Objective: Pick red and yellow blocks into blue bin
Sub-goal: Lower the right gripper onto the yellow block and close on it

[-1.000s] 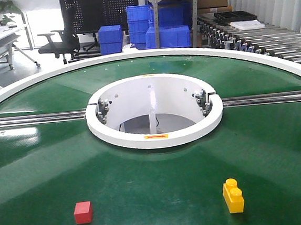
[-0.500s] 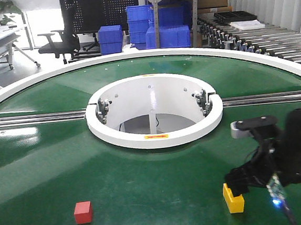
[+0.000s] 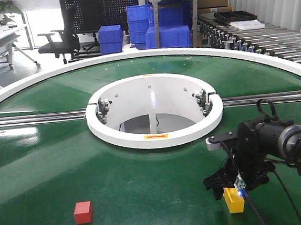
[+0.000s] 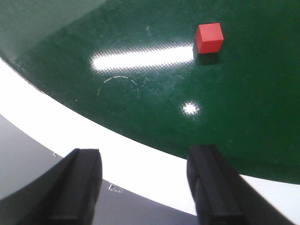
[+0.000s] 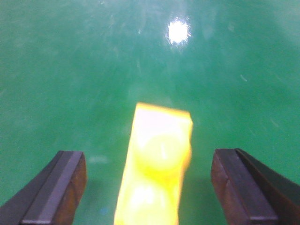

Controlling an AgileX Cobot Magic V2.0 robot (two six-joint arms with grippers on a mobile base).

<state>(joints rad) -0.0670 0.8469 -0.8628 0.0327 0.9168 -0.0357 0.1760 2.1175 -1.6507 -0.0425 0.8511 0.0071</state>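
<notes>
A round green table (image 3: 147, 192) with a white rim (image 4: 140, 159) holds both blocks, and neither is in a bin yet, so the whole task is left to do. The first pick looks close: the right gripper (image 5: 150, 154) is low over the yellow brick (image 5: 157, 159), its jaws apart with one on each side and not touching it. The red cube (image 3: 83, 212) sits well apart from the brick, near the table's front edge, untouched.

The front view shows both blocks and the right arm reaching in from the right. Blue crates (image 3: 158, 25) are stacked far behind, but the blue bin may not be among them; it cannot be picked out.

The right wrist view alone shows the gaps beside the brick. The left wrist view alone shows the left gripper (image 4: 145, 183), jaws apart and empty, over the rim, with the cube farther in on the green.
</notes>
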